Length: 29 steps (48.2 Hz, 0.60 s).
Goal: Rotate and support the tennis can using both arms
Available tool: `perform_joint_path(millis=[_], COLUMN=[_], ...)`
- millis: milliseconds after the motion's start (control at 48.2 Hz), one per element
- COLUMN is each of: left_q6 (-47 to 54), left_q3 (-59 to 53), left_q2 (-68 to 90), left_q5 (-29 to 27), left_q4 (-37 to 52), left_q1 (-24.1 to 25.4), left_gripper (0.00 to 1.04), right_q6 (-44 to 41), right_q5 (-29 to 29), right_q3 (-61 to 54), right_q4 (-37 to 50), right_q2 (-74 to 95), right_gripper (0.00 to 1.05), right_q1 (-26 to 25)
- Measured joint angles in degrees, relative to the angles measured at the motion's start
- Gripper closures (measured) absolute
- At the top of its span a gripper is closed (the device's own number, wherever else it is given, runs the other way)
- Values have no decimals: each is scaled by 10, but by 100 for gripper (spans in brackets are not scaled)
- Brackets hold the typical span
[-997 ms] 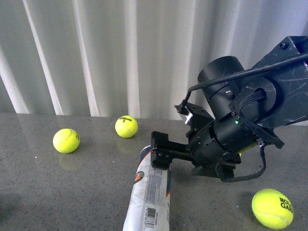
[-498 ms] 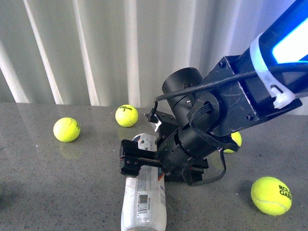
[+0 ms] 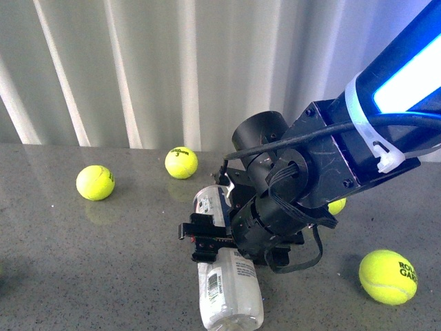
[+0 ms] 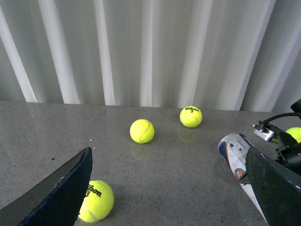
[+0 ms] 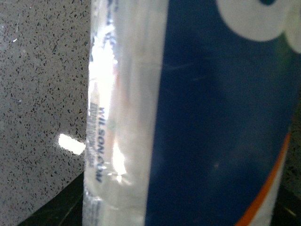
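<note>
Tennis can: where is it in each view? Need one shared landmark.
Front: tennis can lies lower centre, pointing away from the camera.
Left wrist: only its rimmed end shows, near the Wilson-printed ball.
Right wrist: fills the frame, navy label close up.
Landmark: that same ball, beyond the can's far end; not in right wrist.

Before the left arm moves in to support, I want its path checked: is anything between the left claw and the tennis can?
Nothing visible: only bare table lies between the left claw and the tennis can.
</note>
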Motion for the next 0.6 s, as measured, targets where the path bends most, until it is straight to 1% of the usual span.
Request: perform_joint_path(millis=[125, 249, 311, 415, 540, 602], left_q6=[0, 0, 0, 0, 0, 0], left_q3=[0, 0, 0, 0, 0, 0], left_q2=[0, 0, 0, 0, 0, 0], left_q5=[0, 0, 0, 0, 0, 0], left_q4=[0, 0, 0, 0, 0, 0], left_q1=[0, 0, 0, 0, 0, 0], left_gripper=[7, 7, 7, 7, 7, 7], right_q6=[-5, -26, -42, -96, -217, -309], right_q5=[6, 12, 28, 56, 94, 105], right_q3=[-2, -12, -19, -40, -69, -91], right_q4=[0, 6, 7, 17, 39, 61], right_q2=[-1, -13, -23, -49, -97, -123], right_gripper=[47, 62, 62, 62, 62, 62], right_q1=[-1, -2, -2, 2, 9, 12])
